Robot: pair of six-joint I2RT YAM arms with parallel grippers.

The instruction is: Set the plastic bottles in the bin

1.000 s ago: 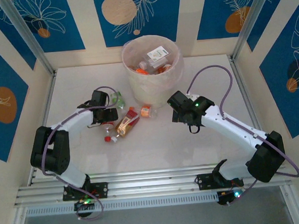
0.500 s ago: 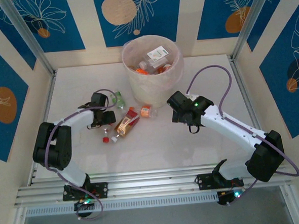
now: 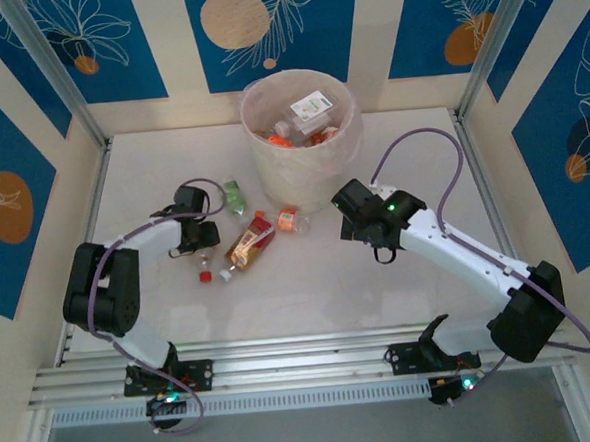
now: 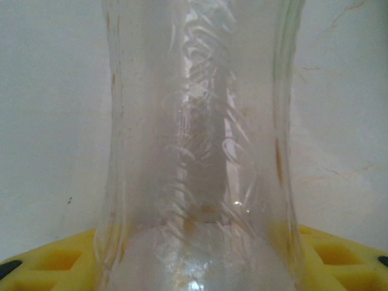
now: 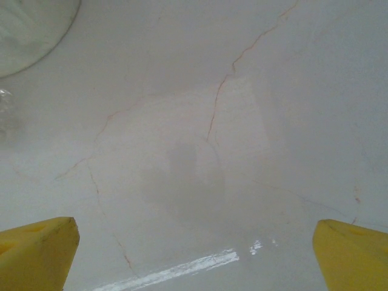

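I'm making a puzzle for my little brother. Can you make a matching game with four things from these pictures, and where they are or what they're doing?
Things:
1. bin
2. green-labelled bottle
3. right gripper
4. clear bottle

Places or states:
A. between the fingers of the left gripper
B. open above the bare table
C. at the far side of the table, with bottles inside
D. lying loose on the table beside the bin

Right pairs: 1-C, 2-D, 3-B, 4-A
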